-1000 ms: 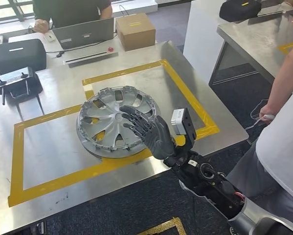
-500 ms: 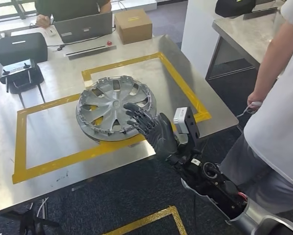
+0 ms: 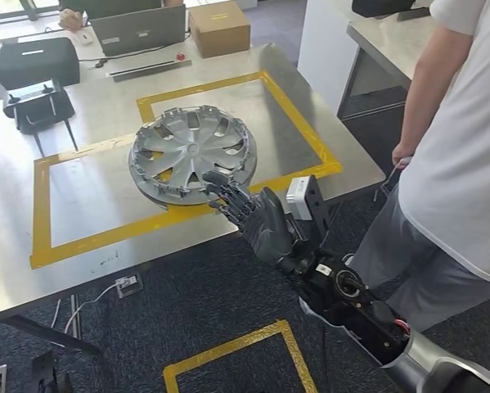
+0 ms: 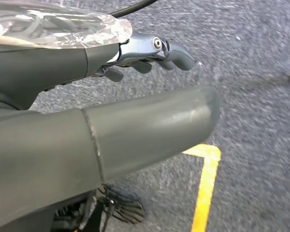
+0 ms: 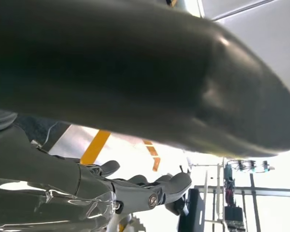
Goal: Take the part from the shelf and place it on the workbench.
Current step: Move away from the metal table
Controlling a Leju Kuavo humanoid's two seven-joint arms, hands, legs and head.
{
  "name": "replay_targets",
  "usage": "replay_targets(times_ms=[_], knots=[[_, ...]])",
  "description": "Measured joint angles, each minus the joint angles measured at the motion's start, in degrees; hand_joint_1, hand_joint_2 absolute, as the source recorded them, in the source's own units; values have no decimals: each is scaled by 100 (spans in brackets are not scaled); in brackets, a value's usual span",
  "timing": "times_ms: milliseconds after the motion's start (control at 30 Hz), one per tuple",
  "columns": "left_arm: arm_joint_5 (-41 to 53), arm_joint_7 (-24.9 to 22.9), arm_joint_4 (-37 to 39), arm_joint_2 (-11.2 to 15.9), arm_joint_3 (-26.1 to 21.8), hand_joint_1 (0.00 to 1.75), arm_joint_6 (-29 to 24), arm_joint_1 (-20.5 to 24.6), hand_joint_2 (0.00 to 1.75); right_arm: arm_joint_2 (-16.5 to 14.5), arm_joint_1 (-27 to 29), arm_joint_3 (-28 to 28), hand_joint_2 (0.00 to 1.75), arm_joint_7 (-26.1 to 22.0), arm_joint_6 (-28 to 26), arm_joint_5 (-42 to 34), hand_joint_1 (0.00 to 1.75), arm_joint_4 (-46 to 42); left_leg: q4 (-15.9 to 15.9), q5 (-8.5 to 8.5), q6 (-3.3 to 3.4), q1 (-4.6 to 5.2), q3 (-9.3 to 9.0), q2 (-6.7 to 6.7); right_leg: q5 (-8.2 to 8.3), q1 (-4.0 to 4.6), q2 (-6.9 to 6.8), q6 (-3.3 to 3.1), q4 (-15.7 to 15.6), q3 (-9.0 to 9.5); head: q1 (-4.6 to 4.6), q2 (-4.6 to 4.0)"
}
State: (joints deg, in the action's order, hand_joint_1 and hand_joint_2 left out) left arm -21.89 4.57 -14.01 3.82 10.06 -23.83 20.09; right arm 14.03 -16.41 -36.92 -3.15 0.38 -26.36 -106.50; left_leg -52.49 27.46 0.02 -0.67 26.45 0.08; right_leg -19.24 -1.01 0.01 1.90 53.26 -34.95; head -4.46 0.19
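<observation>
The part, a silver hubcap (image 3: 191, 154), lies flat on the steel workbench (image 3: 87, 205), inside the yellow tape rectangle and across its near line. My right hand (image 3: 254, 217) hovers at the bench's front edge with its fingers stretched toward the hubcap's near rim and holds nothing. Whether the fingertips touch the rim I cannot tell. The right wrist view confirms this: the thick thumb (image 5: 136, 72) and the straight fingers (image 5: 150, 191) stand apart with nothing between them. My left hand (image 4: 81, 121) hangs over the dark carpet, its fingers (image 4: 172, 53) straight and empty.
A person in a white shirt (image 3: 465, 147) stands close on the right. At the bench's far side are a laptop (image 3: 137, 29), a cardboard box (image 3: 218, 27), a black case (image 3: 37, 61) and a black controller (image 3: 35, 102). Yellow tape (image 3: 242, 348) and a socket with cables (image 3: 128, 284) lie on the floor.
The whole picture has shifted: the camera has drawn back from the bench. My right hand has come back from over the hubcap to the bench's front edge. The hubcap stays where it was.
</observation>
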Motion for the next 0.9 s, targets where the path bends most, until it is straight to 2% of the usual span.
replay_targets(times_ms=[33,67,133,167,200,233,267,300,333,367,400,433,500,533,567,600,667,700,733,767,800,833,867,900], knots=[[-24,0,0,1,1,0,-4,-14,0,0,0,-1,0,0,11,-11,0,8,3,-49,58,3,53,13,-89,-9,1,29,69,-57,-6,1],[-44,0,0,4,3,0,-9,-25,0,0,-2,0,0,-1,26,-25,0,19,8,-108,120,3,117,29,-292,-14,1,46,259,-141,-20,1],[-68,0,0,15,7,0,-19,-31,0,-1,-15,-1,0,-1,51,-42,0,46,2,-225,197,28,261,46,-915,-14,-4,51,1009,-357,-54,1],[-71,0,0,21,11,0,-21,-33,0,-2,-22,-3,0,-2,61,-45,0,58,-5,-281,215,45,334,49,-1150,-12,-4,52,1435,-438,-65,1],[-73,0,0,24,16,0,-21,-38,0,-2,-27,-4,0,-2,67,-46,0,71,-13,-334,222,61,408,49,-1249,-8,-4,49,1741,-460,-67,1],[-74,0,0,26,22,0,-22,-45,0,-2,-32,-5,0,-2,72,-50,0,84,-27,-384,224,77,483,48,-1208,-3,-4,39,1851,-395,-68,1],[-75,-1,0,28,28,0,-24,-53,0,-2,-39,-6,0,-5,72,-57,0,99,-44,-427,221,89,554,46,-1067,4,-4,18,1726,-225,-69,1],[-77,-1,0,31,32,0,-28,-58,0,-2,-52,-7,0,-12,74,-69,0,114,-62,-465,213,98,618,45,-898,20,-4,-16,1401,37,-73,1],[-80,-1,0,30,35,0,-32,-61,0,-3,-77,-8,0,-27,76,-85,0,131,-79,-501,200,104,674,46,-805,42,-6,-66,965,334,-77,1],[-85,-1,0,31,39,0,-37,-60,0,-5,-105,-7,0,-51,81,-101,0,144,-92,-537,180,109,718,49,-770,65,-8,-109,530,601,-75,1],[-88,-1,0,30,42,0,-42,-56,0,-10,-131,-5,0,-84,93,-116,0,161,-96,-580,148,104,752,53,-783,88,-7,-142,210,781,-77,1],[-91,-2,0,30,46,0,-46,-52,0,-16,-150,-3,0,-123,111,-129,0,180,-91,-627,111,92,779,58,-816,111,-4,-164,31,861,-79,1],[-103,-2,0,41,54,0,-67,-47,0,-37,-164,-2,0,-215,175,-142,0,230,-68,-698,32,68,814,53,-737,117,-3,-192,-99,870,-96,1],[-113,-2,0,48,58,0,-77,-45,0,-49,-173,0,0,-260,213,-142,0,264,-113,-637,-2,66,853,39,-674,102,-8,-221,-147,852,-95,1],[-124,-2,0,56,62,0,-86,-43,0,-65,-186,2,0,-298,248,-140,0,300,-265,-483,-33,63,927,22,-609,78,-16,-257,-192,821,-78,1],[-133,-2,0,67,65,0,-91,-41,0,-83,-198,3,0,-329,279,-138,0,338,-553,-237,-65,53,1046,7,-553,54,-24,-283,-225,773,-54,1],[-145,-2,0,87,69,0,-93,-41,0,-111,-204,2,0,-353,309,-133,0,407,-1362,259,-127,15,1320,-1,-461,52,-26,-306,-183,612,-2,1],[-149,-2,0,94,70,0,-93,-43,0,-121,-202,1,0,-356,317,-131,0,441,-1681,371,-159,-9,1396,0,-423,49,-28,-296,-152,527,5,1],[-152,-2,0,98,71,0,-93,-44,0,-130,-202,1,0,-356,320,-131,0,473,-1814,359,-187,-33,1379,1,-394,43,-31,-285,-109,444,6,1],[-152,-2,0,101,72,0,-93,-43,0,-137,-202,1,0,-357,320,-131,0,502,-1732,244,-212,-60,1255,2,-371,33,-33,-268,-60,365,7,1],[-152,-2,0,105,72,0,-93,-40,0,-144,-204,2,0,-359,321,-130,0,526,-1441,76,-235,-84,1031,2,-354,20,-34,-249,-8,295,7,1],[-152,-2,0,109,73,0,-93,-33,0,-153,-208,3,0,-361,321,-129,0,546,-1038,-23,-257,-104,766,-1,-341,10,-34,-225,45,227,11,1],[-152,-2,0,115,74,0,-93,-23,0,-161,-218,5,0,-363,321,-128,0,563,-664,-81,-254,-99,535,-19,-323,6,-34,-192,94,164,16,1],[-152,-2,0,119,76,0,-93,-15,0,-172,-227,7,0,-365,323,-126,0,580,-406,-94,-234,-90,392,-35,-296,6,-33,-152,124,120,11,1]])
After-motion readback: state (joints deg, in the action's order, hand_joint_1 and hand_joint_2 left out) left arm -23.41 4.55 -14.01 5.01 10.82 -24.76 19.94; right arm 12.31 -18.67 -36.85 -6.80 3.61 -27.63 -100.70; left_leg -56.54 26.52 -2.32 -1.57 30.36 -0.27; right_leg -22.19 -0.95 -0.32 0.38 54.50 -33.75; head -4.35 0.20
